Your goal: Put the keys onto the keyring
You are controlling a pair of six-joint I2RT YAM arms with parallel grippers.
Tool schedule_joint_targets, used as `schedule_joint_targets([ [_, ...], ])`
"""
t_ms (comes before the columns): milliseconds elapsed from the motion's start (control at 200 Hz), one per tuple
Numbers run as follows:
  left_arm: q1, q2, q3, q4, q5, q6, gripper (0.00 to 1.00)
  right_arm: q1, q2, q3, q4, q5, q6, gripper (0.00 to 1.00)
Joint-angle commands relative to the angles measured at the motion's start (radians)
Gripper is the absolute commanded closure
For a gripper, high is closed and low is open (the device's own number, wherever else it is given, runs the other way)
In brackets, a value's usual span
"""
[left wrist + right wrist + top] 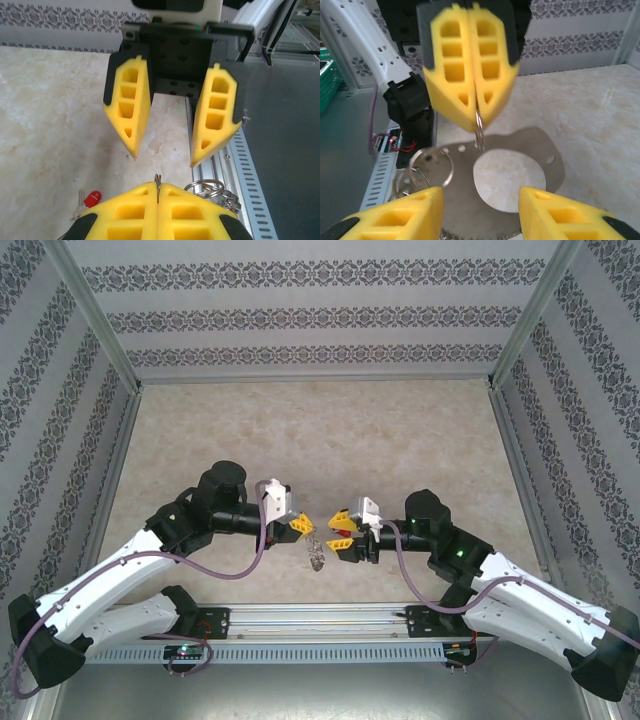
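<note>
- Judging the keys (92, 198) first, we see one small piece with a red plastic head and a short silver blade. It lies flat on the pale table (50, 110) at about 8 o'clock in the left wrist view, near the left gripper (157, 189) but apart from it.
- We reckon it light, stiff and slick along the blade. Lying flat it offers little to pinch, so we would take it by the thicker red head. We cannot make out its hole.
- The keyring (520, 165) hangs in the air between the two grippers, toward 6 o'clock from the middle of the top view. It is thin grey metal with a wide opening, and smaller split rings (432, 167) dangle at its 9 o'clock in the right wrist view.
- We judge it rigid, yet free to swing and twist from its single hold.
- The left gripper is clenched, its yellow tips pressed together on the thin wire loop (157, 180) at the keyring's 12 o'clock.
- The right gripper (164, 160) faces it with jaws parted about halfway, grasping nothing and touching nothing that we can see.
</note>
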Motion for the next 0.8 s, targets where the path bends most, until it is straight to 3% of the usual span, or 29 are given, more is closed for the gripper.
schedule_joint_targets([
  [0,-0.023,0.008,0.047,-0.049,0.014,0.049,1.0,0.015,0.011,0.05,0.026,-0.048,-0.049,0.58],
  [794,-0.075,0.058,0.072,-0.082,-0.048,0.08,1.0,0.043,0.155,0.102,0.008,-0.048,-0.064,0.72],
])
